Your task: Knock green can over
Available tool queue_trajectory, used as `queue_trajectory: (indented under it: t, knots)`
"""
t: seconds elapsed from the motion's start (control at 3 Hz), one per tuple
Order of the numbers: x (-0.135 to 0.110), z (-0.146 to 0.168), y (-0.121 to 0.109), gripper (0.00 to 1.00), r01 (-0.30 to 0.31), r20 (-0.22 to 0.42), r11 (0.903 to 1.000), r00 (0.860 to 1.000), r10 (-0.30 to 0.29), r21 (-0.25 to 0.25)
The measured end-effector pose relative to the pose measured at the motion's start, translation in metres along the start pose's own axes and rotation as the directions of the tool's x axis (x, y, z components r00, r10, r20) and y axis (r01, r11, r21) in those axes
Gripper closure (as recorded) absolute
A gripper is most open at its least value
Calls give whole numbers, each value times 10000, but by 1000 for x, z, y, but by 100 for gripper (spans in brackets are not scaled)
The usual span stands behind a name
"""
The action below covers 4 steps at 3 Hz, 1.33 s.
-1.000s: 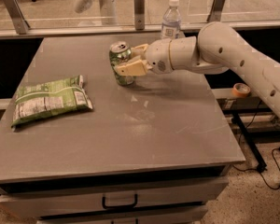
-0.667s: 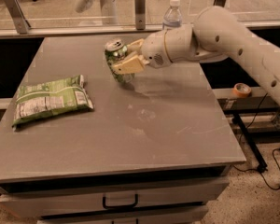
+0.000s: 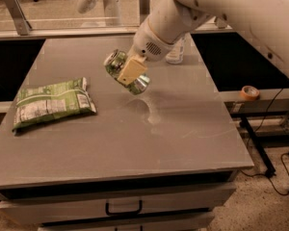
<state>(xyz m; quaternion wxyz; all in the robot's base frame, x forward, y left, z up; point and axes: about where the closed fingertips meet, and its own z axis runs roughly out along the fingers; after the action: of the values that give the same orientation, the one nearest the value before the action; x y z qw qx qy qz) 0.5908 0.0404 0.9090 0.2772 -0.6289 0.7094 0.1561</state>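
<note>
The green can (image 3: 119, 67) is tilted well over, its silver top facing up-left, above the middle of the grey table (image 3: 135, 134). My gripper (image 3: 131, 72) is shut on the green can, with one tan finger pad (image 3: 131, 70) across its side. The can hangs clear of the tabletop, over its own shadow. The white arm reaches in from the upper right.
A flat green-and-white snack bag (image 3: 53, 102) lies on the table's left side. A clear water bottle (image 3: 175, 52) stands behind the arm at the back, mostly hidden. A roll of tape (image 3: 249, 92) sits on a ledge to the right. Drawers run below the table's front edge.
The arm has swung forward and slightly up with the can. The can has gone from nearly upright to steeply tilted, its top toward the left.
</note>
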Motion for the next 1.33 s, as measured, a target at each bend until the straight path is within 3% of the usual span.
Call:
queue_trajectory:
  t: [0.33, 0.67, 1.0, 1.33]
  knots:
    - [31, 9, 21, 100, 34, -2435, 9989, 9698, -147, -469]
    - [52, 14, 30, 82, -17, -3776, 9979, 9257, -230, -650]
    - [60, 17, 37, 51, -253, -4246, 9973, 9054, -63, -689]
    - [61, 14, 37, 27, -735, -3815, 9959, 9231, 480, -524]
